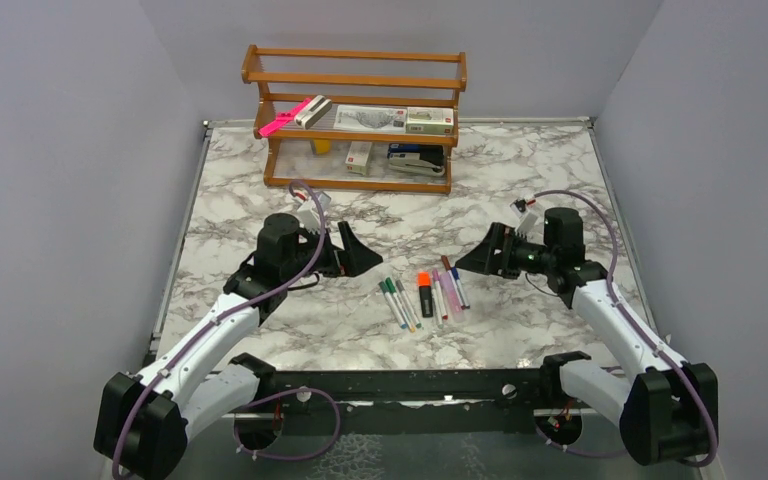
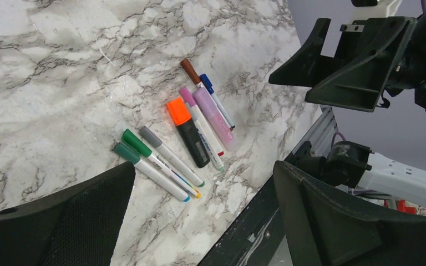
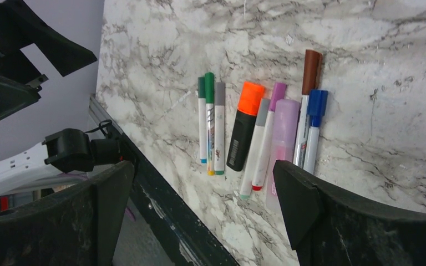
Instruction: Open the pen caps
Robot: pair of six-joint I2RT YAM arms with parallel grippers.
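Nine pens [image 3: 254, 149] lie on the marble table [image 1: 260, 200]: seven slim white-barrelled markers [image 3: 219, 138], one black highlighter [image 3: 239, 143] and one thick lilac pen [image 3: 283, 136]. Counted by colour, there are two green caps [image 3: 209, 83], two grey caps [image 3: 220, 94], one orange cap [image 3: 251, 98], one lilac cap [image 3: 278, 94], one brown cap [image 3: 311, 64] and one blue cap [image 3: 317, 102] (the thick lilac pen is one colour all over). On the far side stands one wooden rack [image 1: 355, 80], holding one long bright-pink item [image 1: 285, 117]. Two robot arms [image 1: 210, 335] are near.

wooden rack [image 1: 356, 80] at the marble table's [image 1: 240, 200] far edge, pink item [image 1: 285, 117] and boxes [image 1: 429, 121] on it
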